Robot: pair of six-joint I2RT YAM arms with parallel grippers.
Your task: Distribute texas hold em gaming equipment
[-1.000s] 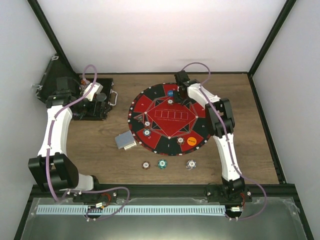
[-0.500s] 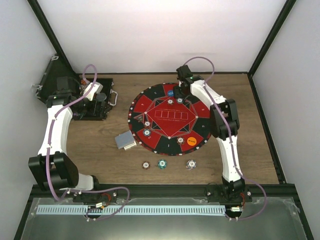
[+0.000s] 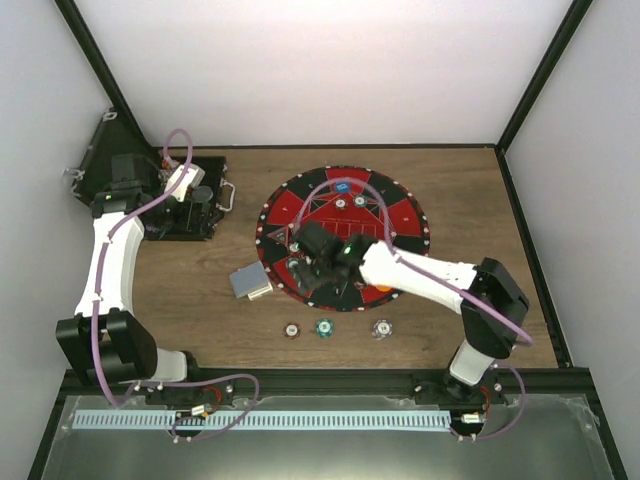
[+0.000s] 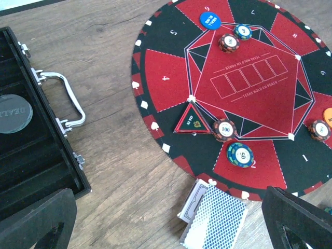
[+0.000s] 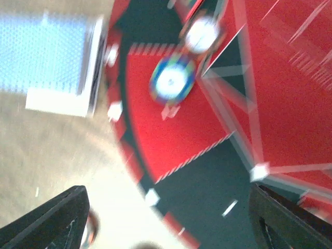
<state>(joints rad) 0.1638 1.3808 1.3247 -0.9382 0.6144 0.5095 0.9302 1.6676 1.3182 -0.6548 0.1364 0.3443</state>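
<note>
The right pincer is held low over the near-left part of the mat. Its jaws are spread wide and nothing is gripped. Its own view is smeared. A teal chip and a brown chip are seen in that part of the mat. The deck lies just off the mat's edge on the surface. The left pincer is likewise released and empty, and is poised above the open case.

Two more chips are set beside the blue button at the far side of the mat. The orange button is found at the near right. Three loose chips are lined up on the surface in front of the mat.

The chips are judged to be stiff, light and smooth. As they lie flat, little is offered above the mat, so each is best nipped across its rim with a finger set down on either side. An off-centre hold is likely to let one squirt away. The deck is judged firm as a block, but its cards are slippery and easily sheared; its lower cards are seen offset from the top. It is best clamped squarely across its long edges. Single cards are thin and bendy.
</note>
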